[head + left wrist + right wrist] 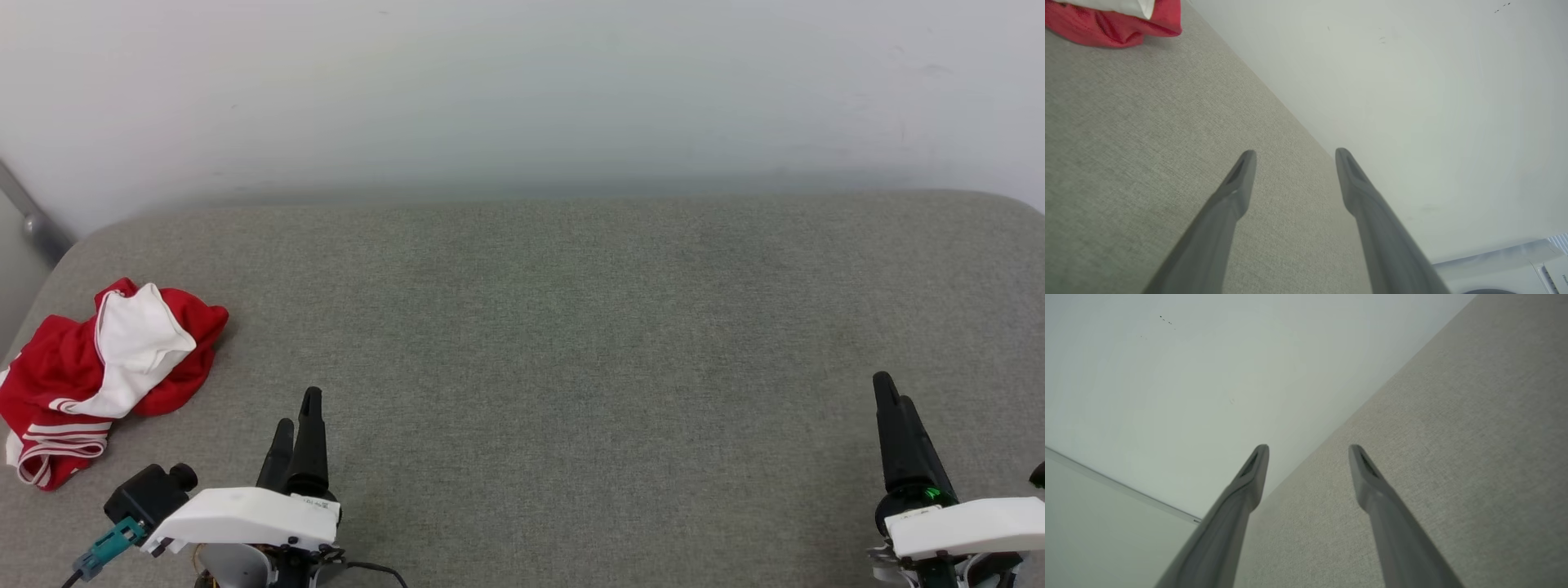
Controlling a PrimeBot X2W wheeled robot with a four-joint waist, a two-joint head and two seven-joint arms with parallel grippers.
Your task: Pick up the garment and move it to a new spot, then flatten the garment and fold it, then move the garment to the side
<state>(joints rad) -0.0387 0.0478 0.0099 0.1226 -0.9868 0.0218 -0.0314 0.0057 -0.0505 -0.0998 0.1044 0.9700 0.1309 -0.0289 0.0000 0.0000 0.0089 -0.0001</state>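
Garment [106, 376] bunched — its front hidden in folds.

The head camera looks from above, forward and down, onto the grey pad [571, 327], taking in its full width up to the white wall [522, 98]; the left gripper [297, 408] and right gripper [894, 389] sit at its bottom edge. The left wrist camera hangs low and close over the pad, rolled sideways, looking along its fingers [1224, 220] towards the wall; it catches an edge of the shirt [1114, 28], which the head view has at far left. The right wrist camera sits just as low and tilted, sharing pad and wall with both
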